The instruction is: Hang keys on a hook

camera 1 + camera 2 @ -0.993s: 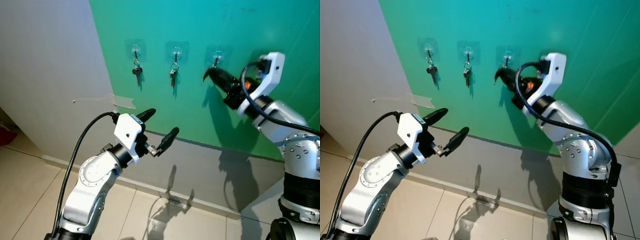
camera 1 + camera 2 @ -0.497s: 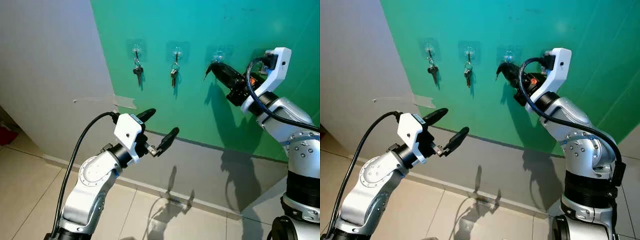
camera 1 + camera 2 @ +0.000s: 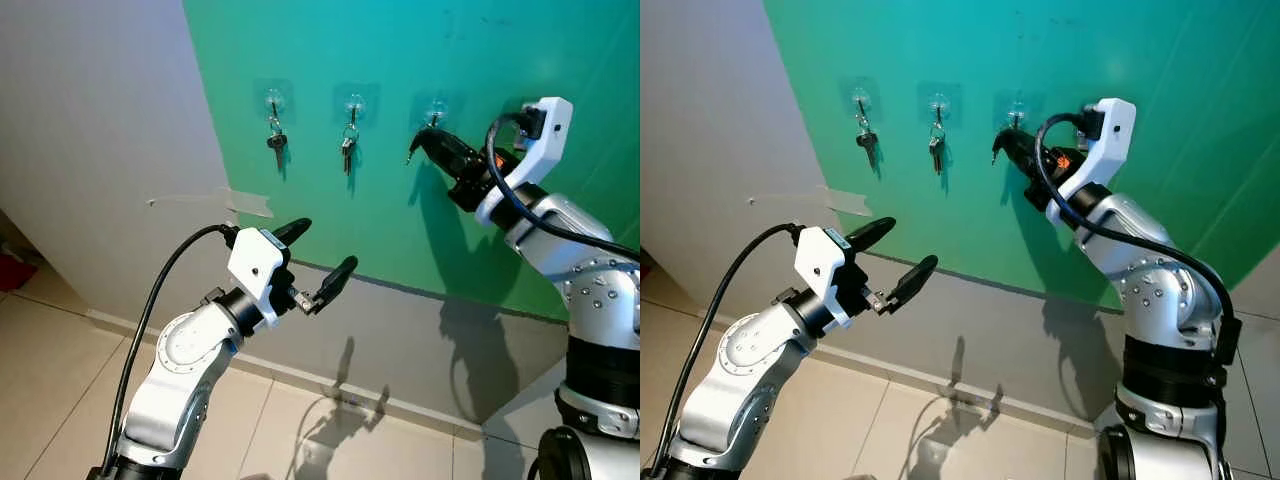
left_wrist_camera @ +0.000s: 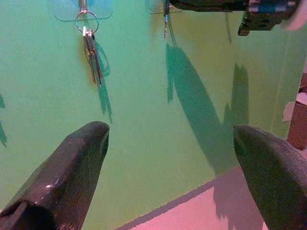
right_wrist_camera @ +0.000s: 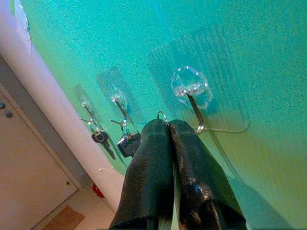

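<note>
since half a second ago our right gripper (image 3: 420, 143) has dipped slightly and drawn back a touch from the third hook (image 5: 194, 103), while the left arm has kept its pose. our right gripper is raised against the green wall (image 3: 400, 60), its fingers (image 5: 189, 158) pressed together and pinching a thin key ring (image 5: 163, 115), whose wire loop pokes out above the fingertips just beside the hook's metal prong; we cannot tell whether the ring touches the hook. a dark key tip (image 3: 410, 156) hangs below the fingertips in the head views. the hook sits on a clear adhesive pad (image 5: 225, 62) stuck to the wall. two more hooks to its left each carry a load: the first set of keys (image 3: 275, 140) on the leftmost and the second set of keys (image 3: 346, 148) on the middle one. our left gripper (image 3: 315, 262) is held out lower down, well apart from the hooks, its fingers (image 4: 72, 163) spread wide and holding nothing. a strip of tape (image 3: 210, 201) sticks to the grey wall (image 3: 90, 150) beside the green one, above the tiled floor (image 3: 40, 340).
</note>
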